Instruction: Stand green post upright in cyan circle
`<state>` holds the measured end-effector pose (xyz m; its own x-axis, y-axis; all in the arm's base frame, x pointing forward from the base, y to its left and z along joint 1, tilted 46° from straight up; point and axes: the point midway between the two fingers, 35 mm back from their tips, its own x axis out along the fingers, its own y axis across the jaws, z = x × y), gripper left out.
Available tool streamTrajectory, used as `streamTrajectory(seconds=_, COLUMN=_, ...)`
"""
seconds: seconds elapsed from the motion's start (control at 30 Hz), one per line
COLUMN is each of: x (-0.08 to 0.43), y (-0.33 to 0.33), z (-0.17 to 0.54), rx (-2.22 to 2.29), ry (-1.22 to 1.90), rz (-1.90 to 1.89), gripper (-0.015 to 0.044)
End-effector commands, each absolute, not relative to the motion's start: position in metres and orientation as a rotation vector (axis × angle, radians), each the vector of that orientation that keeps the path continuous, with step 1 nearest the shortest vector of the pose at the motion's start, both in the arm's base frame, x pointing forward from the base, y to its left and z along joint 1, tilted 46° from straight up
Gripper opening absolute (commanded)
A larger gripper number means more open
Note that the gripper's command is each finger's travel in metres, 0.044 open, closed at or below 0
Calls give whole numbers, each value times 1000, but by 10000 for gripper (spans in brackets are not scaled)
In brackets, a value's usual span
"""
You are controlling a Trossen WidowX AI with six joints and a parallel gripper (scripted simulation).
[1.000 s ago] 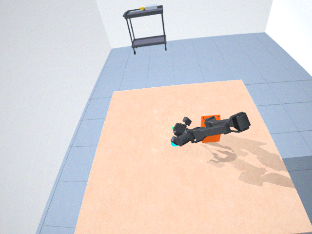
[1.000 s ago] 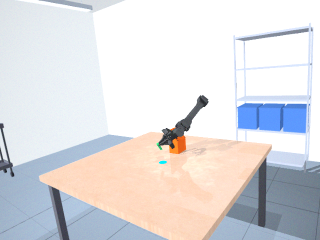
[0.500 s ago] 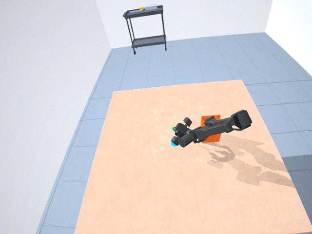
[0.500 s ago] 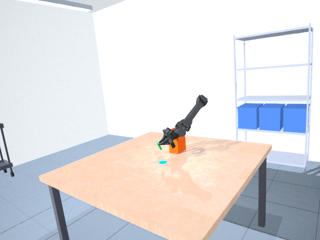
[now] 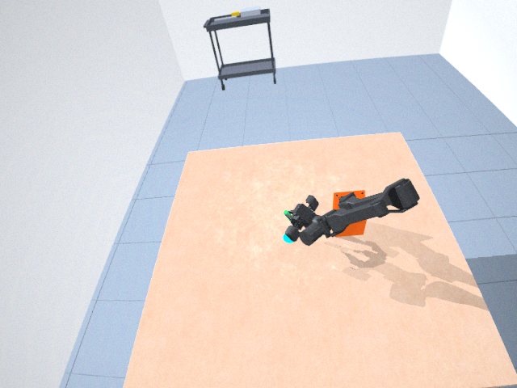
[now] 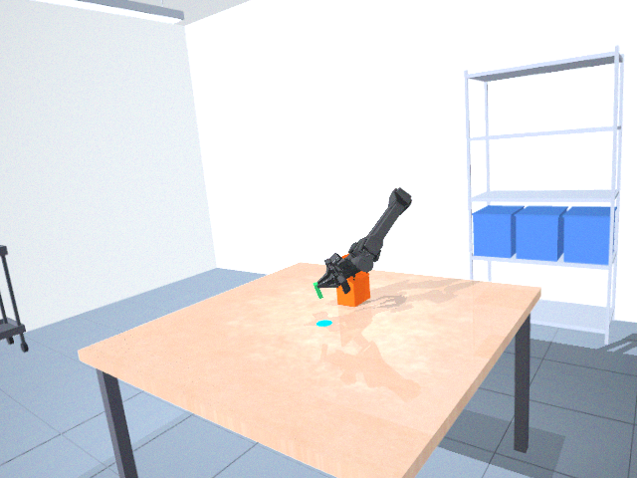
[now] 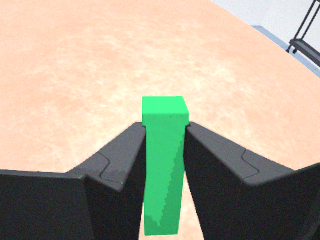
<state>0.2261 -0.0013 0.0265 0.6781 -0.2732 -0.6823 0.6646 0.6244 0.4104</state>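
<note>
Green post (image 7: 164,160) fills wrist view; cyan circle (image 6: 323,323) appears elsewhere

Dark grey boxy arm (image 6: 377,231), orange block base (image 6: 354,290) (bolt dots on top), matte black claw (image 7: 166,160)

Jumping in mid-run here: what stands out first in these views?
The green post, pinched between the gripper's dark fingers, held off the table and near upright in the exterior view. Next, the cyan circle on the tabletop, nearer the exterior camera than the post, with nothing in it. Behind them sits the orange base block under the arm.
</note>
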Motion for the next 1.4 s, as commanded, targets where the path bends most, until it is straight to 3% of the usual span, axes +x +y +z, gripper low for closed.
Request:
streamTrajectory(seconds=0.0, x=226, y=-2, z=29, rx=729, ry=573, rz=-582, gripper=23)
streamTrajectory(seconds=1.37, x=219, y=-1, z=45, rx=929, ry=293, rz=-561, gripper=23)
